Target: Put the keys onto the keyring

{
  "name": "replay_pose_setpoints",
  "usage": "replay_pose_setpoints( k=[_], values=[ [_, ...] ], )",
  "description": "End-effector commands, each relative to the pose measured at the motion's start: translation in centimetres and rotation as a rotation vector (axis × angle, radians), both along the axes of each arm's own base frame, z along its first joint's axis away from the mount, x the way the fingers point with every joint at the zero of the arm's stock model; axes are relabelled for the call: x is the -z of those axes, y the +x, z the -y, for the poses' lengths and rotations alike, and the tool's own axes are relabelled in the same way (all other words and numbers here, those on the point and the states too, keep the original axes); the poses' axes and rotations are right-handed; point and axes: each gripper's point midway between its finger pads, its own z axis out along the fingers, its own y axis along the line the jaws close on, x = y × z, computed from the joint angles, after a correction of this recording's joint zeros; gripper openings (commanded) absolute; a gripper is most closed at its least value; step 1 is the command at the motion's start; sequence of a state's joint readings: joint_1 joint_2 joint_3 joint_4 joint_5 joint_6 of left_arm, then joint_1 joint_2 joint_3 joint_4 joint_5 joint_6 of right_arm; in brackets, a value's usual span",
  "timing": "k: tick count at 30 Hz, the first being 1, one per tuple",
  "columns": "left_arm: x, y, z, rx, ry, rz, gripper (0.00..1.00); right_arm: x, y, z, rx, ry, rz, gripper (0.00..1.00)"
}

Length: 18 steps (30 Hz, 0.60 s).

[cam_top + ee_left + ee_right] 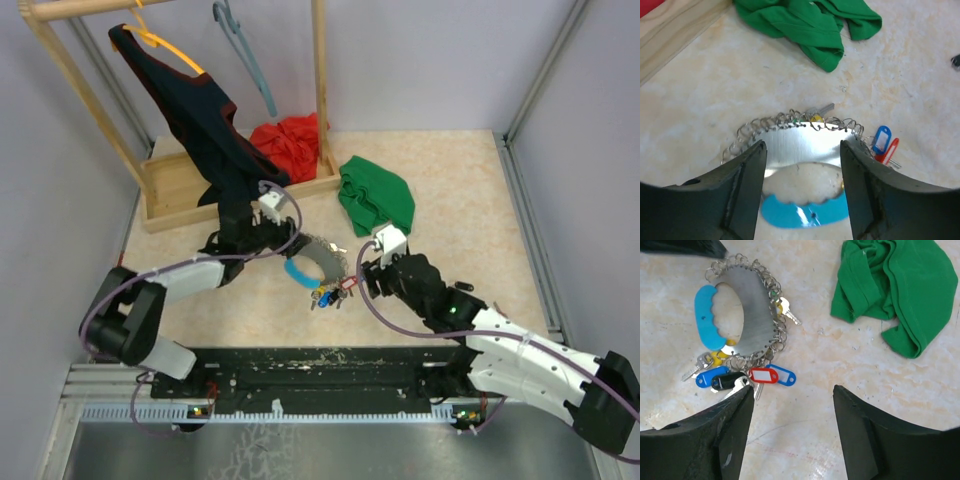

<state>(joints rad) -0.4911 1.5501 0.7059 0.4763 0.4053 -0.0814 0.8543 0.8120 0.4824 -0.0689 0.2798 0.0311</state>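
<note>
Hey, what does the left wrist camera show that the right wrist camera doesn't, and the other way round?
Only the left wrist view: the wooden rack base along the top-left corner. Only the right wrist view: the black-tagged key hanging in the cluster. Both views: the keyring with its light-blue segment, the green cloth and the red tag.

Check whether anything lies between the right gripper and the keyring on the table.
Nothing visible does. The right gripper is open, and only bare table lies between it and the keyring with its tagged keys. The green cloth lies off to the side, apart from both.
</note>
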Motion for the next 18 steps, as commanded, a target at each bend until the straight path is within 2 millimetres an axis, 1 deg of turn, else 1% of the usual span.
replay_pose_setpoints(
  k=[1,2,3,4,5,6,8,10,11,14,18],
  values=[
    [-2.9,-0.9,-3.4,-0.163,-0.092,-0.017,0.73,-1.2,0.5,1.1,0.096,0.039,-0.012,0.66],
    [-3.2,-1.3,-4.1,-0.188,-0.091,-0.012,0.76,-1.3,0.5,1.2,0.11,0.044,-0.016,0.67],
    [-3.7,-1.8,-4.6,-0.206,-0.092,-0.003,0.8,-1.5,0.5,1.3,0.122,0.051,-0.016,0.69],
    [-4.0,-2.3,-5.3,-0.228,-0.09,-0.001,0.82,-1.7,0.6,1.4,0.133,0.061,-0.015,0.72],
    [-4.1,-2.7,-6.0,-0.261,-0.088,-0.009,0.83,-1.9,0.7,1.7,0.155,0.075,-0.011,0.76],
    [-4.9,-3.1,-6.9,-0.301,-0.097,0.002,0.83,-2.2,0.9,2.1,0.194,0.101,-0.001,0.79],
    [-5.3,-4.1,-8.4,-0.376,-0.11,-0.016,0.85,-2.7,1.3,3.4,0.303,0.163,0.007,0.83],
    [-5.7,-5.2,-9.5,-0.433,-0.139,-0.038,0.92,-3.1,1.3,4.5,0.362,0.187,0.017,0.83],
    [-6.2,-5.8,-9.9,-0.443,-0.153,-0.037,0.99,-3.4,1.1,4.9,0.368,0.191,0.026,0.83],
    [-7.4,-7.4,-10.9,-0.458,-0.158,-0.032,0.99,-5.1,0.5,5.6,0.355,0.225,0.062,0.84],
    [-10.2,-8.8,-12.3,-0.49,-0.192,0.023,0.99,-7.2,-0.2,7.3,0.385,0.309,0.133,0.85]
  ],
)
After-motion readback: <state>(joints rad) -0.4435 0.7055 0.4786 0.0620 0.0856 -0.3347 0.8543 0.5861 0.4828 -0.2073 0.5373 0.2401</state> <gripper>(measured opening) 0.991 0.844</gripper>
